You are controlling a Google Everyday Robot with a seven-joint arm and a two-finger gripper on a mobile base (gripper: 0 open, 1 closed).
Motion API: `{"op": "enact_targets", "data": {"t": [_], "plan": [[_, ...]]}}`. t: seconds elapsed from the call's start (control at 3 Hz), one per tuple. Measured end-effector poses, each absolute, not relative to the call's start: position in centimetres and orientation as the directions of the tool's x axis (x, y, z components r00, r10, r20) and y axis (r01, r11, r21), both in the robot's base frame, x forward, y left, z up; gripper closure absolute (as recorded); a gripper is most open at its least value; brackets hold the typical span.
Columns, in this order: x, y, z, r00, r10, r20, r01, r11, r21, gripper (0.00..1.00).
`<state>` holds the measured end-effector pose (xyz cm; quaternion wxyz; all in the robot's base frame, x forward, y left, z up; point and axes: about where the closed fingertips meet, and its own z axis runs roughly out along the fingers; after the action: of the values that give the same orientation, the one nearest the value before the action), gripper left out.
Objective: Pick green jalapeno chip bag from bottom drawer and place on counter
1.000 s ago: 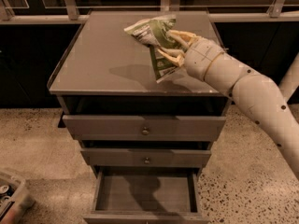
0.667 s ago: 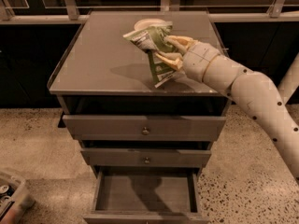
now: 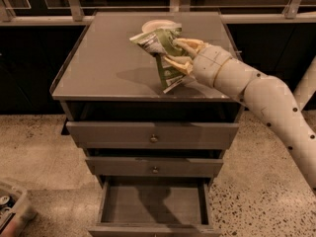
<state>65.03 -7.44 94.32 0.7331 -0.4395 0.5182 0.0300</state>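
The chip bag (image 3: 157,42) is pinched by the gripper (image 3: 178,53) over the tabletop (image 3: 103,58), toward its front edge, in front of the bowl (image 3: 155,24). If released tilted, it could be tipped past that edge or onto the bowl.

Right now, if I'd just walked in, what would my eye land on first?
Most likely the crumpled green jalapeno chip bag, pinched in the claw of a long white arm reaching in from the right, over the grey counter. Below, the bottom drawer stands pulled open, and a white bowl sits behind the bag at the counter's far edge.
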Motion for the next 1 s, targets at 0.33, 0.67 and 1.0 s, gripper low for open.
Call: {"op": "enact_targets", "data": {"t": [0.33, 0.67, 1.0], "plan": [[65.03, -7.44, 94.33, 0.461, -0.411, -0.786, -0.5, 0.612, -0.613, 0.35], [65.03, -7.44, 94.33, 0.461, -0.411, -0.786, -0.5, 0.612, -0.613, 0.11], [65.03, -7.43, 94.33, 0.461, -0.411, -0.786, -0.5, 0.612, -0.613, 0.0]]}}
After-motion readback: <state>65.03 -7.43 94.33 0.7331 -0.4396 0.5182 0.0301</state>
